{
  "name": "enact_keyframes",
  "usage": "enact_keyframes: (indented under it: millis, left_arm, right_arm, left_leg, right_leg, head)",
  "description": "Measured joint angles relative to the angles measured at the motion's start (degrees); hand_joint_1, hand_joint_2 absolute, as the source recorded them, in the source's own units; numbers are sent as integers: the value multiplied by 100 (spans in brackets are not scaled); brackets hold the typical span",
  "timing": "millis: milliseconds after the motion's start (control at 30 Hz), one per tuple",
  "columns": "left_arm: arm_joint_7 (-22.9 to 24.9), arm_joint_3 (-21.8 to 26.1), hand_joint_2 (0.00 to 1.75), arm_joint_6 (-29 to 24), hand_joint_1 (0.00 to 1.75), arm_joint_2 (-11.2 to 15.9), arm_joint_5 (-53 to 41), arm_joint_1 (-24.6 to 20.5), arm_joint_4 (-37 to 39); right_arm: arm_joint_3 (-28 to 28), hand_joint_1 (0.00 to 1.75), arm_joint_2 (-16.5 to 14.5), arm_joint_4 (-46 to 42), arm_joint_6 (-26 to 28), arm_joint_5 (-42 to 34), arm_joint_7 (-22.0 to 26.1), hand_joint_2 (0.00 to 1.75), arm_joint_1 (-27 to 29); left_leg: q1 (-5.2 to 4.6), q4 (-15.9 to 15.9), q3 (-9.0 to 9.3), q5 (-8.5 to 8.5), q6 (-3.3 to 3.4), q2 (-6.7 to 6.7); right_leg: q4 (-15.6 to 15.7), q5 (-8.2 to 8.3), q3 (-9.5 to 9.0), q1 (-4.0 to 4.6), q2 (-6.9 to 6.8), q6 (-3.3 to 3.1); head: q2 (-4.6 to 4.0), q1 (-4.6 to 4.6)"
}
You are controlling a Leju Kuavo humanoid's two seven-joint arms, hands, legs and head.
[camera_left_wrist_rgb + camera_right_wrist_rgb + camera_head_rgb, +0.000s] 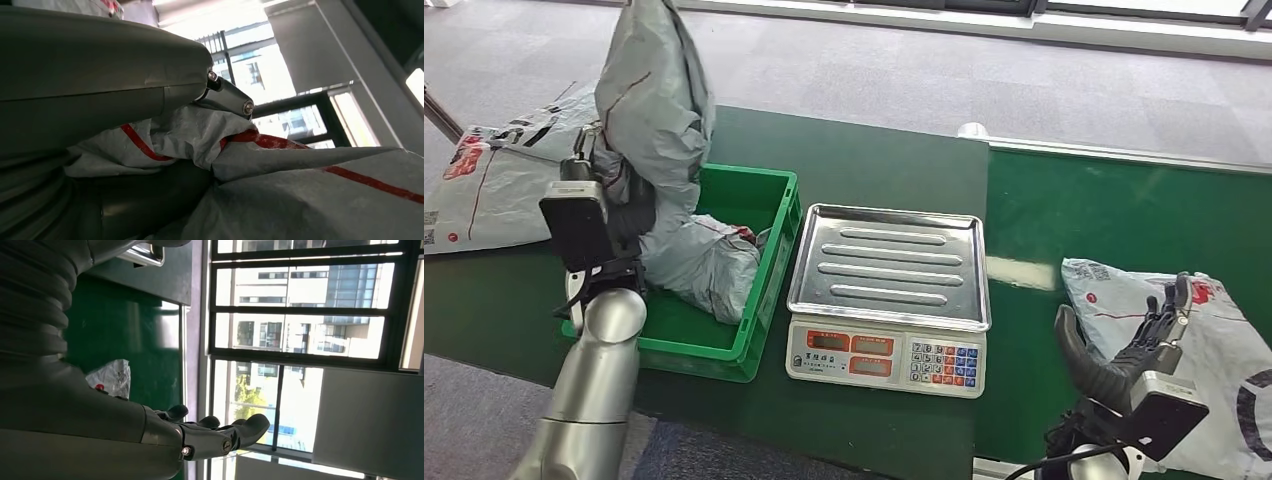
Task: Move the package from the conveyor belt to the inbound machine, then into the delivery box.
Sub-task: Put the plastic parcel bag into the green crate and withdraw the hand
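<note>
Left hand [614, 195] gripped the grey package [659, 110] by its middle, fingers closed around bunched film; the left wrist view showed the thumb pressed into the crumpled, red-striped plastic. The package hung over the far-left part of the green delivery box [769, 280], top end flopping up above the hand and lower end draped down onto another grey bag [709, 265] already lying in the box. The mid-grip probably explained the fold: soft mailer, no stiffness, so both ends sagged away from the pinch point. The scale [889, 270], serving as the inbound machine, sat just right of the box, steel tray bare, so by judgement the weigh step was done and this was the drop-off stage. The box sat right beside the scale, likely to keep the transfer short. Right hand [1139, 345] held nothing, fingers apart and extended, hovering over the near edge of a second package [1214, 340] on the green conveyor belt [1124, 210] at far right, probably staged for the next pick. Another bag [499, 175] lay on the surface left of the box. Risk: the lower end was resting on the bag below, so on release the package might slump toward the box wall rather than settle flat.
</note>
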State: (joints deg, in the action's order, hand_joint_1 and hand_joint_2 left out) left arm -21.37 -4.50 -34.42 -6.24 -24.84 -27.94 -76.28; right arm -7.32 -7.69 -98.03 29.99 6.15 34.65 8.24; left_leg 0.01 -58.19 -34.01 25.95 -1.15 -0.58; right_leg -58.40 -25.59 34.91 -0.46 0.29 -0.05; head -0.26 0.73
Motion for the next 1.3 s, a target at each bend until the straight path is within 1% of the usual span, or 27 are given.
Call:
enact_keyframes:
  millis: [67, 133, 333, 500, 733, 767, 867, 900, 1067, 1300]
  left_arm:
    - [-54, 243, 175, -50, 175, 70, 65, 197, -317]
    - [9, 460, 175, -24, 175, 123, 84, 321, -570]
    - [241, 987, 175, 140, 175, 213, 14, 517, -963]
    - [544, 1210, 175, 154, 175, 229, -305, 570, -970]
    - [596, 1330, 175, 148, 175, 232, -373, 585, -936]
    - [596, 1339, 175, 148, 134, 232, -375, 585, -933]
    - [613, 1349, 175, 146, 3, 235, -388, 586, -926]
    - [662, 1355, 175, 146, 0, 235, -424, 586, -921]
    - [1011, 1441, 175, 256, 0, 247, -688, 585, -776]
    - [1042, 1526, 175, 335, 0, 261, -786, 574, -538]
  right_arm:
    - [0, 0, 0, -2, -21, 12, 4, 175, -2]
    - [0, 0, -4, -1, -50, 37, -9, 175, -29]
    - [0, 0, -28, 1, -125, 150, -118, 175, -176]
    - [0, 0, -73, 1, -186, 232, -168, 175, -257]
    - [0, 0, -109, 1, -195, 250, -175, 175, -300]
    - [0, 0, -113, 1, -195, 250, -175, 175, -305]
    - [0, 0, -121, 1, -196, 253, -175, 175, -319]
    - [0, 0, -124, 1, -199, 259, -179, 175, -323]
    - [0, 0, -154, 2, -228, 342, -225, 175, -329]
    - [0, 0, -173, 28, -241, 373, -284, 175, -356]
  left_leg:
    - [0, 0, -4, 0, 0, -3]
    - [-1, 0, -7, 0, 1, -6]
    - [-1, -1, -5, 0, 1, -6]
    - [-1, -1, -5, -1, 0, -6]
    - [-1, -1, -6, -1, 0, -6]
    - [-1, -1, -6, -1, 0, -6]
    - [-1, -1, -6, -1, 0, -7]
    - [-1, -1, -6, -1, 0, -6]
    - [-1, -1, -5, -1, 0, -6]
    - [-1, -1, -5, -1, -1, -6]
  right_leg:
    - [0, 0, 2, 0, -3, 0]
    - [0, -1, 2, -1, -6, 1]
    - [0, 0, 1, -2, -7, 1]
    - [0, 1, 1, -1, -7, 0]
    - [0, 1, 2, -1, -7, 0]
    - [0, 1, 2, -1, -7, 0]
    - [0, 1, 2, -1, -8, 0]
    - [0, 1, 2, -1, -8, 0]
    - [0, 1, 3, -1, -7, 0]
    - [0, 1, 3, -1, -7, -1]
  head:
    - [0, -1]
    - [0, -1]
    - [0, -1]
    - [0, -1]
    - [0, -1]
    - [0, -1]
    - [0, -1]
    - [0, -1]
    - [0, -1]
    - [0, -1]
